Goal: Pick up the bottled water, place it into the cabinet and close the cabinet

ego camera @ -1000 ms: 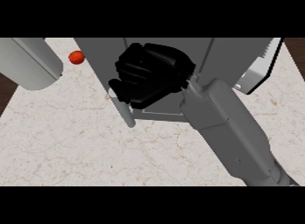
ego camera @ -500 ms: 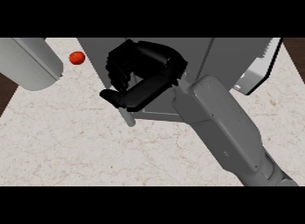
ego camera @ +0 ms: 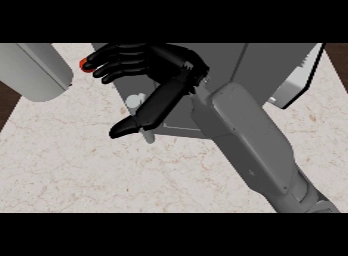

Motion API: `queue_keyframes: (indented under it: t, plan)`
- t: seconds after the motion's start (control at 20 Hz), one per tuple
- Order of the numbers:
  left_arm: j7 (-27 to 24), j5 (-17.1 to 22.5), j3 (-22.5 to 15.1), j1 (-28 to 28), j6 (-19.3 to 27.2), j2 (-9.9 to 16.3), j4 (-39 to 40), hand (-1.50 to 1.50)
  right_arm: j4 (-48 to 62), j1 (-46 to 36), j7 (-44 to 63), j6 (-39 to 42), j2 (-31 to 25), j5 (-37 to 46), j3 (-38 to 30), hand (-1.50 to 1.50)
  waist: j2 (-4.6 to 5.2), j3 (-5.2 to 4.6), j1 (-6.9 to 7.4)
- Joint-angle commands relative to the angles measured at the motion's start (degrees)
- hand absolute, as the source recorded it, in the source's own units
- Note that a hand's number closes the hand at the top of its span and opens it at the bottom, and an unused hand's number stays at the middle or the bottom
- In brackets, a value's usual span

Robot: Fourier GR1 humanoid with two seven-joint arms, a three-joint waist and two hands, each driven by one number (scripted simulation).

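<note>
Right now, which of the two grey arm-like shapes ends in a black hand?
The right forearm, coming from the lower edge: its right hand is over the cabinet. The grey shape at upper left shows no hand.

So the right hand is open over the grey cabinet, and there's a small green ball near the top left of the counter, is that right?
Nearly. The head view shows the right hand open, fingers spread over the grey cabinet, but the small ball near the top left of the counter is red, not green. The hand's fingertips partly hide it.
</note>
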Motion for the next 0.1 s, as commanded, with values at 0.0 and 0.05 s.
queue_keyframes:
  t: [0.0, 0.05]
  plan:
    - [-0.06, -1.12, -0.39, -2.05, -0.68, -0.09, 0.30, -1.50, 4.30, -10.09, -3.70, -7.57, -3.57, 3.45, -8.51, -1.50, 0.62, 0.40, -0.28]
    - [1.24, 0.75, -0.10, -2.52, -0.51, 1.05, 0.10, -1.50, 4.59, -9.59, -3.65, -6.04, -4.90, 2.55, -9.35, -1.50, 0.83, 0.46, -0.57]
